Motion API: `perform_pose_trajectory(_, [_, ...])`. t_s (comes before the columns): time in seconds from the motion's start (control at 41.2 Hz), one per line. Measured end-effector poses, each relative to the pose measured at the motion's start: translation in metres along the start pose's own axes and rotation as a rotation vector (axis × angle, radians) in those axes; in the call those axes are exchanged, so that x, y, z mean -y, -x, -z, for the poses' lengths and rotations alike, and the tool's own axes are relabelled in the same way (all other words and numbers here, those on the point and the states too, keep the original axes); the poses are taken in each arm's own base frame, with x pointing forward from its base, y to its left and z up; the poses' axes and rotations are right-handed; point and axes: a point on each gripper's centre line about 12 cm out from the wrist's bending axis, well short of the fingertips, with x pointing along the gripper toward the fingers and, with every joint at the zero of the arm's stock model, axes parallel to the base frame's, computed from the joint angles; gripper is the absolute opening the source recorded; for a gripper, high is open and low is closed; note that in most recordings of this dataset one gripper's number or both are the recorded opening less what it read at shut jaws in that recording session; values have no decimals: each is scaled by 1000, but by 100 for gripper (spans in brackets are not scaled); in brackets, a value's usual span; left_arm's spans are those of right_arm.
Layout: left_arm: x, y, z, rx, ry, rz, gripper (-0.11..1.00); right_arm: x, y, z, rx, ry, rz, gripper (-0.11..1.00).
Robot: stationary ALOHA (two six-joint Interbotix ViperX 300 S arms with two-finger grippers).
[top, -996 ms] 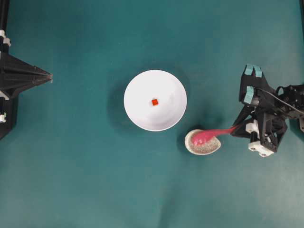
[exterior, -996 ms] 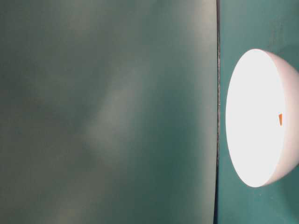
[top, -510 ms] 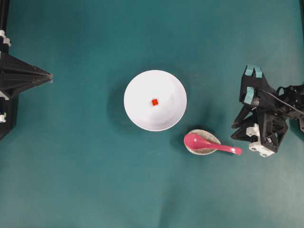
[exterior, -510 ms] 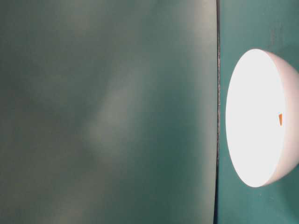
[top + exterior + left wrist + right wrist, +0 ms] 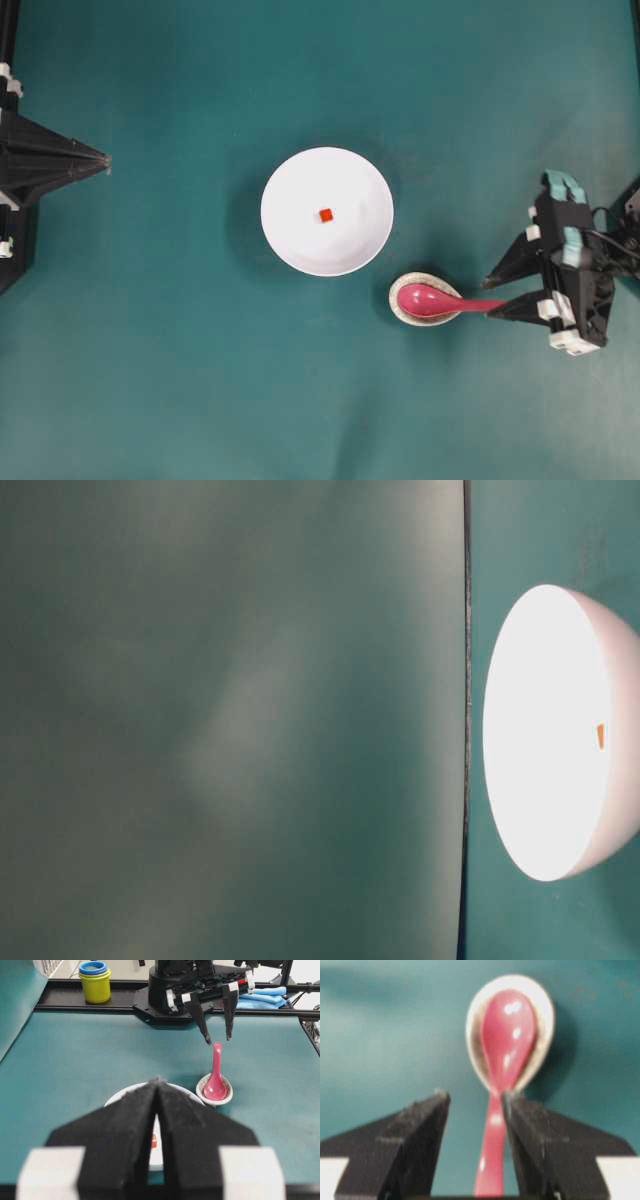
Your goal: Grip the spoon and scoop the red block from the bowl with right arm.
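Spoon [image 5: 432,300]: lies with its pink scoop in the small speckled dish [image 5: 400,312], lower right of centre in the overhead view; the handle runs right, off the dish rim, and ends between the right gripper's fingers.
Right gripper [image 5: 492,296]: at the right edge of the overhead view, fingers pointing left. Jaws stand apart, one finger to each side of the handle end. In the right wrist view the handle lies close against the right-hand finger [image 5: 530,1130], with an open gap to the other; whether it touches cannot be told.
Red block [image 5: 326,214]: sits near the middle of the bowl [image 5: 290,240], apart from the rim all round.
Bowl: centre of the overhead view; its lower right edge is just beside the speckled dish, not touching.
Left gripper [image 5: 106,160]: at the left edge, upper half, well apart from the bowl. Its jaws are together, tips meeting in the left wrist view.
Open room: bare teal table [image 5: 180,380] lies between the left gripper and the bowl, and all along the top and bottom of the overhead view.
Table-level view: only the bowl's side at the right edge, the rest blurred.
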Motion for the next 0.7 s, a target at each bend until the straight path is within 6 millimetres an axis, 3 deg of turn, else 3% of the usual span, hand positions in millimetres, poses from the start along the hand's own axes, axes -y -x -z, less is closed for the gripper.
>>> perform_pose_trajectory(0.413, [0, 1, -1, 6, 2, -2, 0, -1, -25, 45, 16, -34, 24, 52])
perform_pose_trajectory(0.704, [0, 3, -5, 21, 2, -2, 0, 3, -34, 53, 47, -32, 57, 52])
